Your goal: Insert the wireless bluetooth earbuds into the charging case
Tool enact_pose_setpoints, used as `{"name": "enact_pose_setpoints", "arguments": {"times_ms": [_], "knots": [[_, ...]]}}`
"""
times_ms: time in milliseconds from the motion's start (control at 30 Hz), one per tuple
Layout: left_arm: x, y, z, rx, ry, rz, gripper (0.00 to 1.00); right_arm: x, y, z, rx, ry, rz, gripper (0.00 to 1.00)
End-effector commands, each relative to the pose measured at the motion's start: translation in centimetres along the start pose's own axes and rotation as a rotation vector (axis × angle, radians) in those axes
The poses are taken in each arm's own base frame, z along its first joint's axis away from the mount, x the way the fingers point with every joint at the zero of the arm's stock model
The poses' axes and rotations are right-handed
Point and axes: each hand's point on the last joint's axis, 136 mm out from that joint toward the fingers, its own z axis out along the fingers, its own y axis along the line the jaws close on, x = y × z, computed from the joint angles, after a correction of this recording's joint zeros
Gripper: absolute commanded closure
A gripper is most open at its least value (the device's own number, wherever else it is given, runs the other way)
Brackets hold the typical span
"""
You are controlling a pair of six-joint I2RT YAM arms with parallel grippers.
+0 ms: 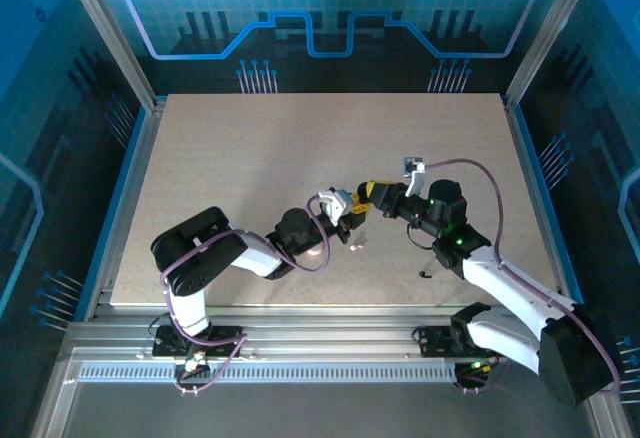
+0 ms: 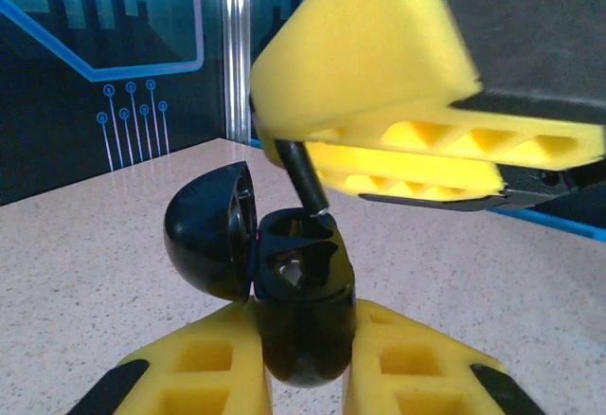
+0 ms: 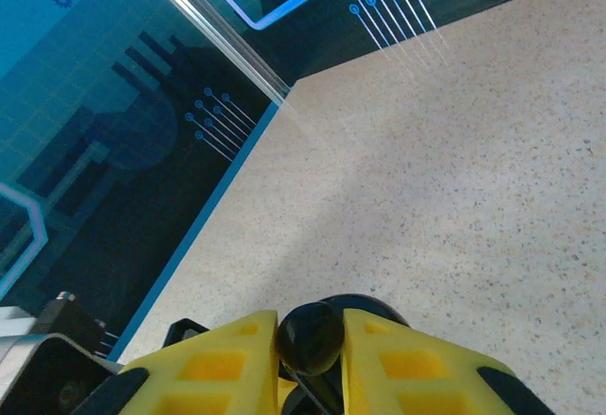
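Left gripper (image 2: pixel 301 377) clamps the glossy black round charging case (image 2: pixel 295 273), lid (image 2: pixel 204 240) open, over the near-centre table (image 1: pixel 300 158); right gripper (image 3: pixel 311 353) pinches the black curved earbud (image 2: pixel 302 178), probably light and slippery, by its bulb, stem at the socket (image 2: pixel 292 230).

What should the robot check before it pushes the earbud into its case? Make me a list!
1. The lid is open: ok, swung out to the left in the left wrist view.
2. The case is held: ok, pinched between the left fingers.
3. The black earbud is gripped: ok, squeezed between the right fingers.
4. Its tip is at a slot: ok, right at the case's top edge.
5. The tip is lined up straight: cannot tell.
6. The second slot is free: cannot tell, something shiny glints inside.
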Motion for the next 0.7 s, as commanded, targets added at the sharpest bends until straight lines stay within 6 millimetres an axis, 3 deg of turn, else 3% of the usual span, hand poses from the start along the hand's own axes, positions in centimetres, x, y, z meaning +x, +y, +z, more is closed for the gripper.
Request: {"name": "enact_pose_setpoints", "arguments": {"times_ms": [0,667], "knots": [[-2.2,0.1,0.6,-0.006,-0.074,-0.064,0.92,-1.9,1.7,-0.5,-0.045,-0.087,-0.048,0.78],[-4.0,0.0,0.9,0.003,-0.115,-0.134,0.92,-1.8,1.5,0.3,-0.038,-0.103,-0.063,0.78]]}}
